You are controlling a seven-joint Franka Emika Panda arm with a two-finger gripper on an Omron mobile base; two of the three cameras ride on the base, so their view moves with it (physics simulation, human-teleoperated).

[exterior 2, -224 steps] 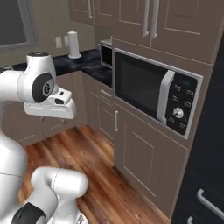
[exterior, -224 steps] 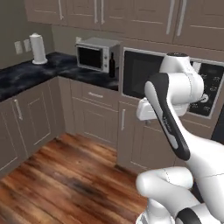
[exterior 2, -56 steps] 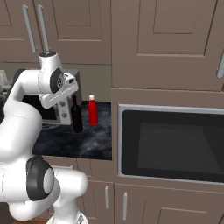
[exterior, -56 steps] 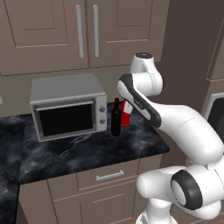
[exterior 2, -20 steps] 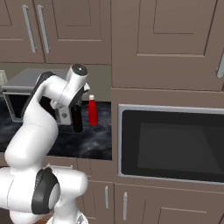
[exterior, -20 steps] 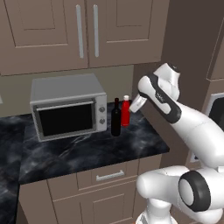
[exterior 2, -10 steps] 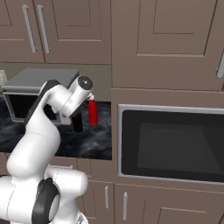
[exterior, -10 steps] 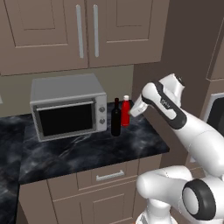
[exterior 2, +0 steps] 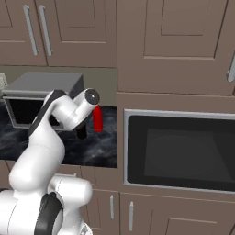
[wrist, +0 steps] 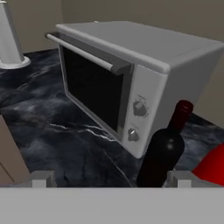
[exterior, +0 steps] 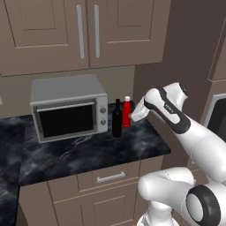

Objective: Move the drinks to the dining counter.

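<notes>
A tall dark wine bottle and a slim red bottle stand side by side on the black marble top, just right of a grey toaster oven. My gripper hangs close to the right of the red bottle, at about its height. In the hand view the wine bottle stands ahead between the wide-apart fingertips, nearer the right one, and the red bottle is cut off at the right edge. The gripper is open and holds nothing. The red bottle peeks past my arm. The dining counter is out of view.
The toaster oven fills the space left of the bottles. A white paper towel stand is at the far end of the marble top. A tall brown cabinet wall rises right of the bottles, with a built-in black microwave.
Over the last second my arm has folded down and the hand has dropped lower, closing in on the bottles from the right. The bottles have not moved and the jaws stay open.
</notes>
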